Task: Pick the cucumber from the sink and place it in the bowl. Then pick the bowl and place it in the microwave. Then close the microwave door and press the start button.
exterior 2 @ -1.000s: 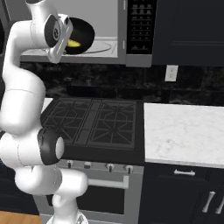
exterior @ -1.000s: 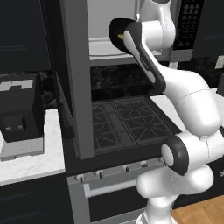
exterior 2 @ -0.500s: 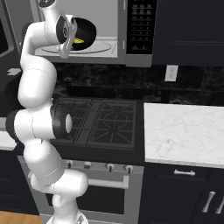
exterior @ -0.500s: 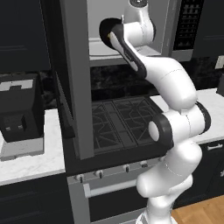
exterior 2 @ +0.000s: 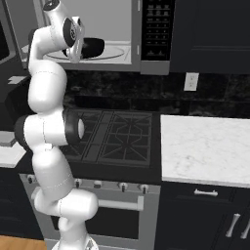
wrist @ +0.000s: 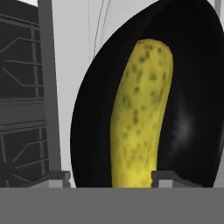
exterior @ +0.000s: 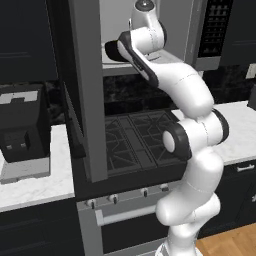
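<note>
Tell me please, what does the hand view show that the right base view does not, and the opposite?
Hand view alone: the yellow-green cucumber lying inside the bowl. Right base view alone: the microwave with its black keypad strip and the marble counter. Both: the black bowl, which sits in the microwave cavity.
</note>
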Motion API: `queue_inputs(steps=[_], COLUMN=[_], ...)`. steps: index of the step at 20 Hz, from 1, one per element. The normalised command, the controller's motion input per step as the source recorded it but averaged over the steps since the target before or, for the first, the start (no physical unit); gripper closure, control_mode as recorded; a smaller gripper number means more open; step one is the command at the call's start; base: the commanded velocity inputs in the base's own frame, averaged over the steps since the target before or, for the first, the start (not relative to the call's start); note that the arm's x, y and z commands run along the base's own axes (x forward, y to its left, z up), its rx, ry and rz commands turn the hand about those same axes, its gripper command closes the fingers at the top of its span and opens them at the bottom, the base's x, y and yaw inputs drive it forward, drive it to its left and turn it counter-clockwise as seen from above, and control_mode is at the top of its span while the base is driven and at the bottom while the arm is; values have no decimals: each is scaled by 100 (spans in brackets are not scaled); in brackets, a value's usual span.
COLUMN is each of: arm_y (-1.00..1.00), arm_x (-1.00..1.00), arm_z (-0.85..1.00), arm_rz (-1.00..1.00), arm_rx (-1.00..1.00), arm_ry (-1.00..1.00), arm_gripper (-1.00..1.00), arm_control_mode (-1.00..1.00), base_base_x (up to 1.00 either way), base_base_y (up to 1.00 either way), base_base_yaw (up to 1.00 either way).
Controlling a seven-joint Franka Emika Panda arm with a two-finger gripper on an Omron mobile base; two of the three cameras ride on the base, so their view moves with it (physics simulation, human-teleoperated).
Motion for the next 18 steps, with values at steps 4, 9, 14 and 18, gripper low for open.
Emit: queue_inputs(steps=[4, 9, 14, 18], arm_y=[0, 0, 0, 0], arm_x=[12, 6, -100, -100], arm_z=[-2, -7, 0, -29], arm_rz=[4, 5, 10, 12], arm_rx=[-5, -1, 4, 0], arm_ry=[-10, -13, -17, -15], arm_gripper=[-100, -100, -100, -100], arm_control_mode=[-100, -100, -100, -100], base_base_x=[0, 0, 0, 0], base_base_y=[0, 0, 0, 0], base_base_yaw=[0, 0, 0, 0])
